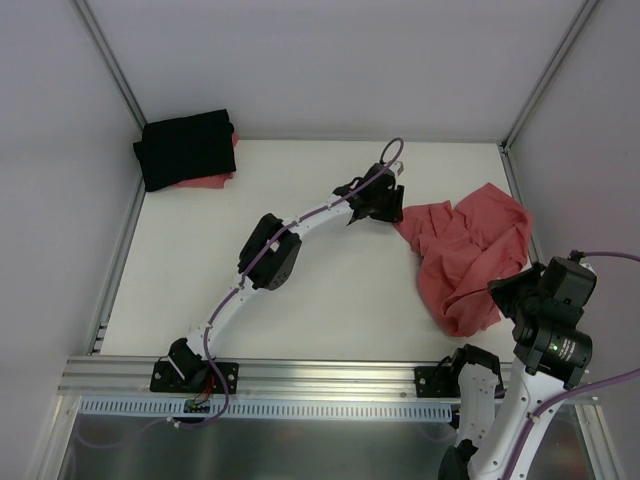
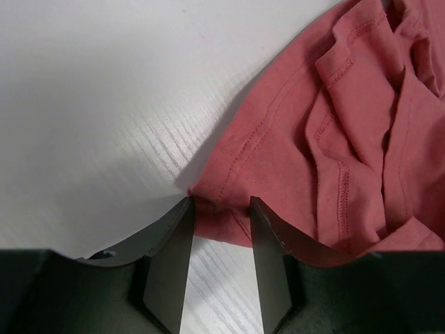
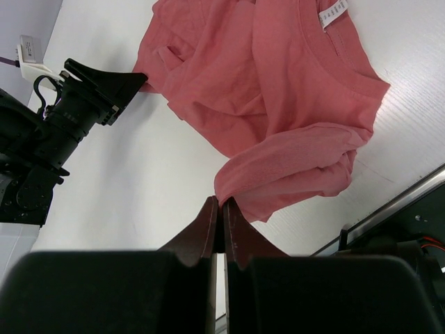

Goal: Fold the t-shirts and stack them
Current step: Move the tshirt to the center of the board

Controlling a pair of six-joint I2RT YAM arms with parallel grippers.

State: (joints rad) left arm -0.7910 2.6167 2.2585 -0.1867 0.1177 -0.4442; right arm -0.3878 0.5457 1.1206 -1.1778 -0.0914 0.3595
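Note:
A coral-red t-shirt (image 1: 465,255) lies crumpled on the right half of the white table (image 1: 330,300). Its white neck label (image 3: 332,14) shows in the right wrist view. My left gripper (image 2: 221,203) is at the shirt's left corner (image 2: 229,209), jaws apart, with the hem lying between the fingertips. My right gripper (image 3: 222,202) is shut at the shirt's near edge, pinching a raised fold (image 3: 278,170). A folded black t-shirt (image 1: 185,148) sits in the far left corner on top of a red cloth (image 1: 212,181).
Grey walls with metal posts (image 1: 110,70) close in the table on three sides. An aluminium rail (image 1: 300,375) runs along the near edge, holding both arm bases. The left arm (image 1: 270,250) arcs across the middle of the table.

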